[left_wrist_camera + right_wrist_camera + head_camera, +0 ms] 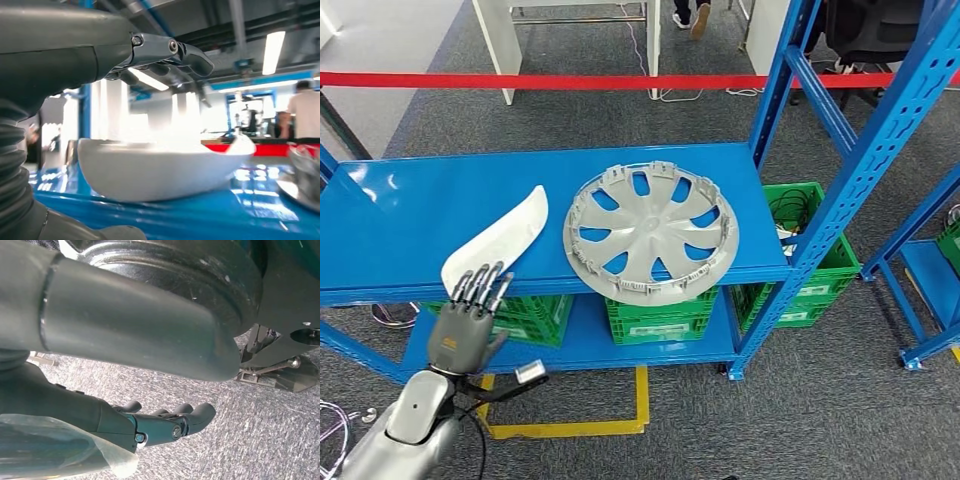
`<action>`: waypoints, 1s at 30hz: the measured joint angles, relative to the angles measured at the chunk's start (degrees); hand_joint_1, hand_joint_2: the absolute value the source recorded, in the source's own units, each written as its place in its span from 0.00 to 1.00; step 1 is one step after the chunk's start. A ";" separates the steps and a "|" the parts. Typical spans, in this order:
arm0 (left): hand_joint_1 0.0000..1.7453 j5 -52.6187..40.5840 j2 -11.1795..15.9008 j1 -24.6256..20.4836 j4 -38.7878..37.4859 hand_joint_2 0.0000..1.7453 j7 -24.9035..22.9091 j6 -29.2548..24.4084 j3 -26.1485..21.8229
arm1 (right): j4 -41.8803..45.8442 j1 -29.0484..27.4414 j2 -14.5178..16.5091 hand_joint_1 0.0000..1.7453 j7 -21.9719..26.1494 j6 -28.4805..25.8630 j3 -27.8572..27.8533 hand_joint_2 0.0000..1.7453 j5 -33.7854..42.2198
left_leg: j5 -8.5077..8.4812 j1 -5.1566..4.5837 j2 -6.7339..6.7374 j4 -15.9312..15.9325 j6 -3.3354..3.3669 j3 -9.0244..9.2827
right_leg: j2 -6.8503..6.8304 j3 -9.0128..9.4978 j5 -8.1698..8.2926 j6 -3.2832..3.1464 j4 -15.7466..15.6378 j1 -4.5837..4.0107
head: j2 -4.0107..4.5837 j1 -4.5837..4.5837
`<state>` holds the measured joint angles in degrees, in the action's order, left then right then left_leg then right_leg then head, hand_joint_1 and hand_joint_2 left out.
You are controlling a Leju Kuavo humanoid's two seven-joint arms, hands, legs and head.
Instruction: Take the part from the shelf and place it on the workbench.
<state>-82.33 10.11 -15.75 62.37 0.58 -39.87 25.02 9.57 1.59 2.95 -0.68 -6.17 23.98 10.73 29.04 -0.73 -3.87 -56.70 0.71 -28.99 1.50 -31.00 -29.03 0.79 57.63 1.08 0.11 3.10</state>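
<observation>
On the blue shelf (410,215), white curved part (497,238), left hand (467,318) beside its near end, fingers (482,283) extended, holding nothing.

shelf (410,215): bright blue
curved part (498,238): plain white
wheel cover (650,231): silver-grey, spoked
crates (661,318): green
floor (803,420): speckled grey carpet, yellow tape lines
barrier tape (546,81): red
left hand (465,320): grey, darker fingers
right hand (158,425): dark grey

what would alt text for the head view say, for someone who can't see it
The robot's left hand reaches up to the front edge of a blue shelf, fingers at the near end of a curved white part. A silver wheel cover lies flat beside the part, with green crates on the level below.
</observation>
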 joint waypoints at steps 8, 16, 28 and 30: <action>0.00 4.13 -1.69 0.06 -1.98 1.00 4.42 0.00 -13.29 | 0.00 -0.04 0.00 0.00 0.23 -0.49 0.00 0.00 0.37 | 0.00 0.02 0.02 -0.01 0.00 0.01 | 0.02 -0.01 0.01 0.01 0.00 0.00 | 0.00 -0.02; 0.00 4.31 -2.02 0.04 -3.73 1.00 5.92 0.00 -20.87 | 0.00 -0.02 0.00 0.00 0.27 -0.56 0.00 0.00 0.43 | 0.00 0.01 0.02 -0.01 0.00 0.00 | 0.02 -0.01 0.00 0.00 0.00 -0.01 | 0.00 -0.01; 0.00 2.89 -2.76 -0.26 -5.27 1.00 6.17 0.00 -23.68 | 0.00 0.00 -0.02 0.00 0.01 -0.78 0.00 0.00 0.60 | 0.00 0.00 0.02 -0.04 0.00 0.00 | 0.02 -0.01 0.01 0.01 0.00 0.00 | 0.00 -0.01; 0.00 2.86 -2.84 -0.29 -5.47 1.00 6.17 0.00 -23.72 | 0.00 0.00 -0.02 0.00 0.01 -0.79 0.00 0.00 0.60 | 0.00 0.01 0.02 -0.04 0.00 0.00 | 0.02 -0.01 0.01 0.01 0.00 0.00 | 0.00 -0.01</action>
<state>-79.47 7.27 -16.04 56.90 6.75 -39.87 1.31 9.57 1.59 2.93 -0.68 -6.96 23.98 11.32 29.04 -0.73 -3.84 -56.73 0.71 -28.99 1.52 -31.01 -29.02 0.80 57.63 1.08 0.11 3.09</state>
